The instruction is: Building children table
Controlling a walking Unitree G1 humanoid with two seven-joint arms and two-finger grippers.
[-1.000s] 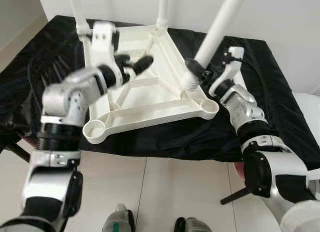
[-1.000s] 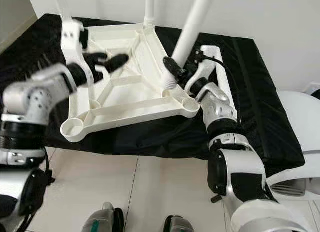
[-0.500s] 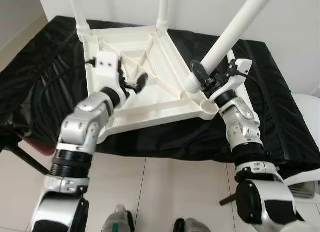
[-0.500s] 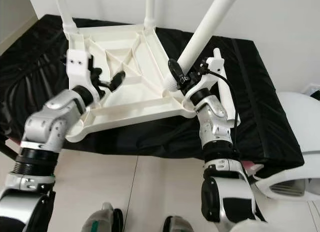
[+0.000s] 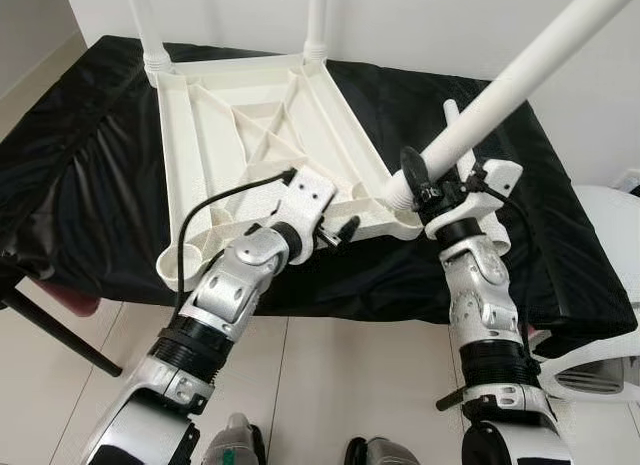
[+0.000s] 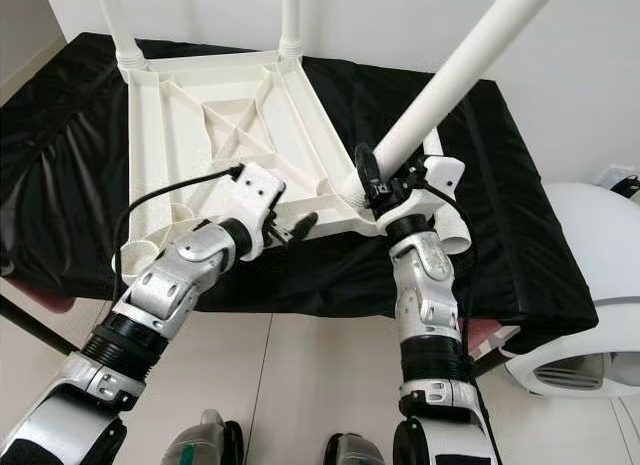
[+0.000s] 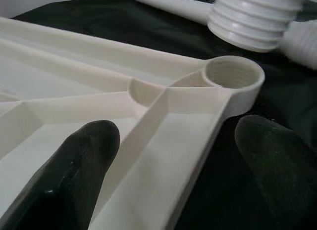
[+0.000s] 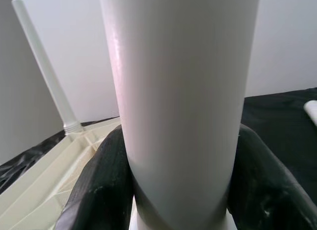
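Note:
The white table top (image 5: 250,135) lies upside down on a black cloth. Two white legs (image 5: 143,25) (image 5: 317,20) stand screwed into its far corners. My right gripper (image 5: 425,180) is shut on a third white leg (image 5: 520,80), which slants up to the right. That leg's threaded end (image 7: 252,17) hangs just above the near-right corner socket (image 7: 233,76). In the right wrist view both black fingers (image 8: 99,190) clasp the leg (image 8: 183,91). My left gripper (image 5: 335,235) is open and straddles the top's near rim beside that socket. The near-left socket (image 5: 180,268) is empty.
A loose white leg (image 5: 480,215) lies on the cloth (image 5: 80,165) behind my right wrist. A white rounded object (image 5: 600,365) sits on the floor at the right. A dark slanted furniture leg (image 5: 50,335) is at the left. Pale tiles lie below.
My left gripper has swung from over the top's middle down to its near rim by the right corner. The held leg has tilted further right. The camera has shifted too.

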